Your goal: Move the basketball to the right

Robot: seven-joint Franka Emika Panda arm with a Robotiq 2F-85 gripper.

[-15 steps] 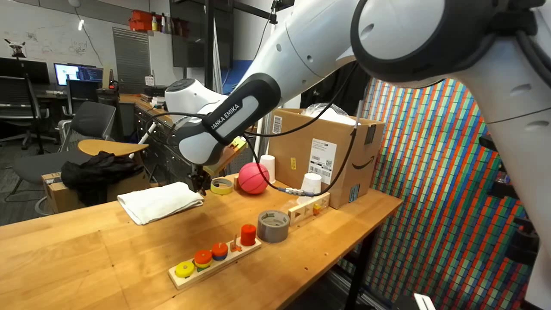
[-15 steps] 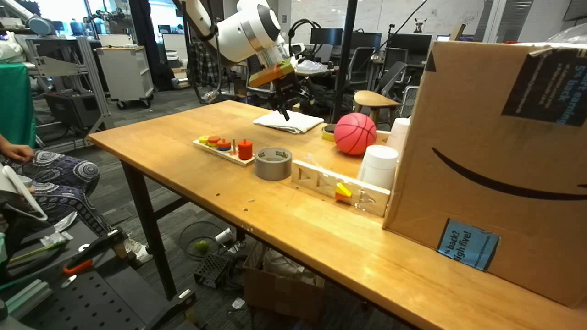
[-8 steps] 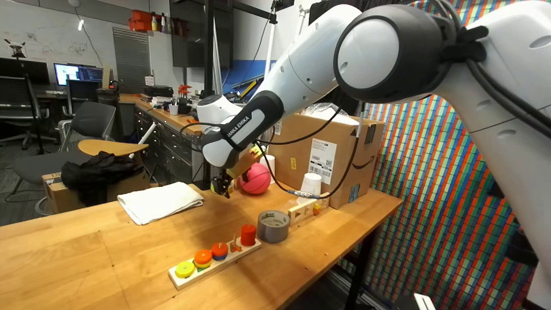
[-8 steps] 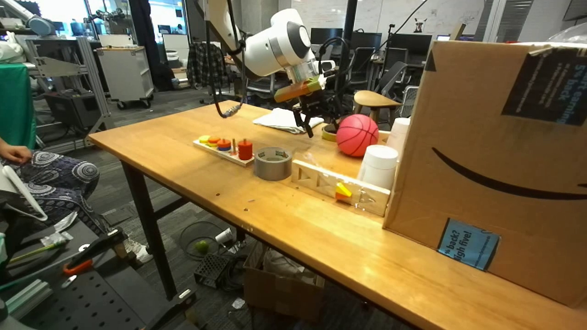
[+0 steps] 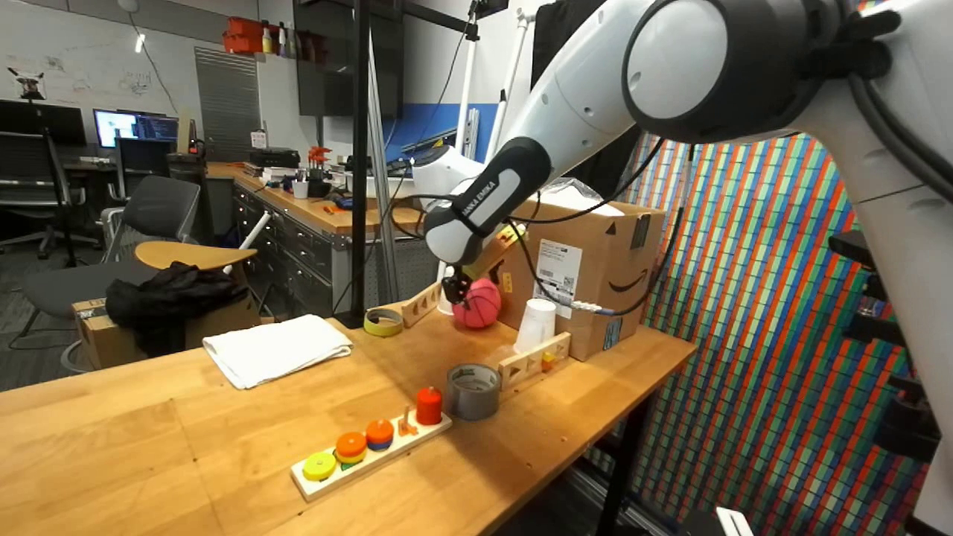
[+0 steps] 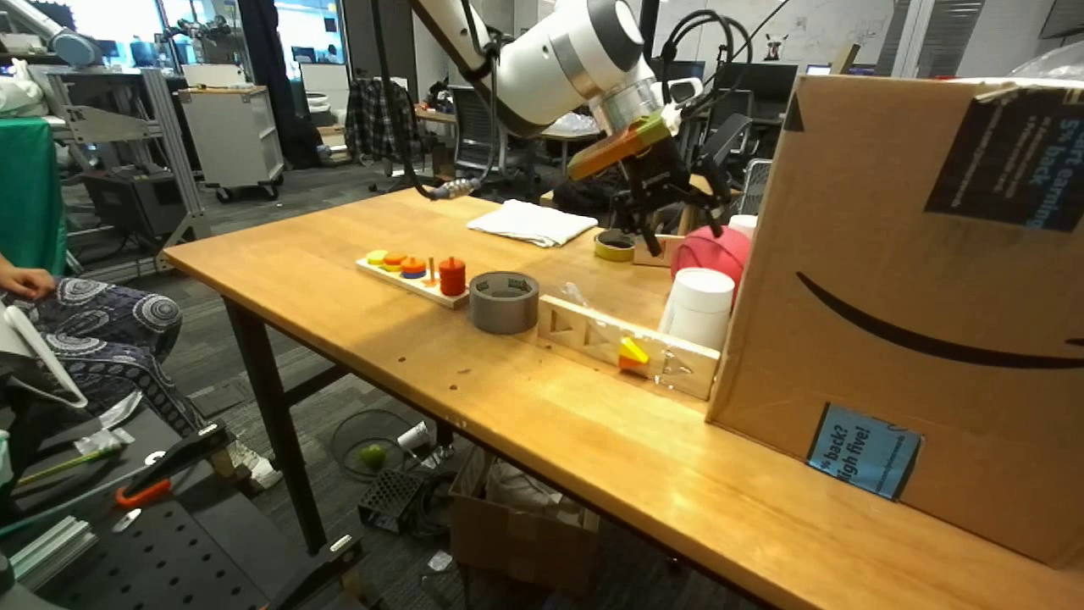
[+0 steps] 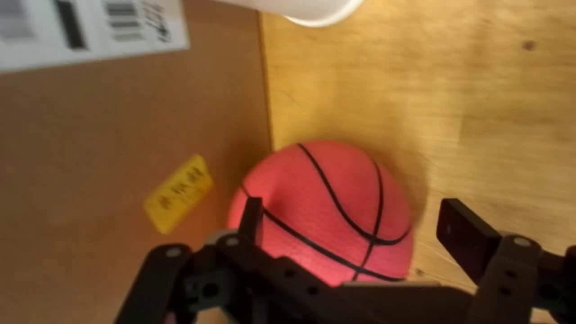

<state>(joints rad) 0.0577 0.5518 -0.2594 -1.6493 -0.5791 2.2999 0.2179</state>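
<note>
The basketball [image 5: 480,307], pinkish red with dark seams, rests on the table close beside the cardboard box in both exterior views. My gripper [image 6: 685,239] is low over the ball's near side, tilted, its fingers spread. Seen from the wrist, the basketball [image 7: 333,198] fills much of the space between the fingertips of the gripper [image 7: 355,220]. The left finger [image 7: 251,220] overlaps the ball's edge; whether it touches I cannot tell. A strip of bare wood shows between the ball and the right finger [image 7: 463,234]. The ball's lower part is hidden behind the gripper.
The large cardboard box [image 6: 889,296] borders the ball. White cups [image 5: 537,324] stand close by. A wooden strip [image 6: 593,330], a grey tape roll [image 5: 474,402], a pegged toy [image 5: 372,465], a yellow tape roll [image 6: 613,249] and a folded cloth [image 5: 279,350] lie around the table.
In both exterior views the arm has swung rightward, from beside the cloth to the ball. The basketball has shifted right as well, up near the box, uncovering the wooden piece behind it.
</note>
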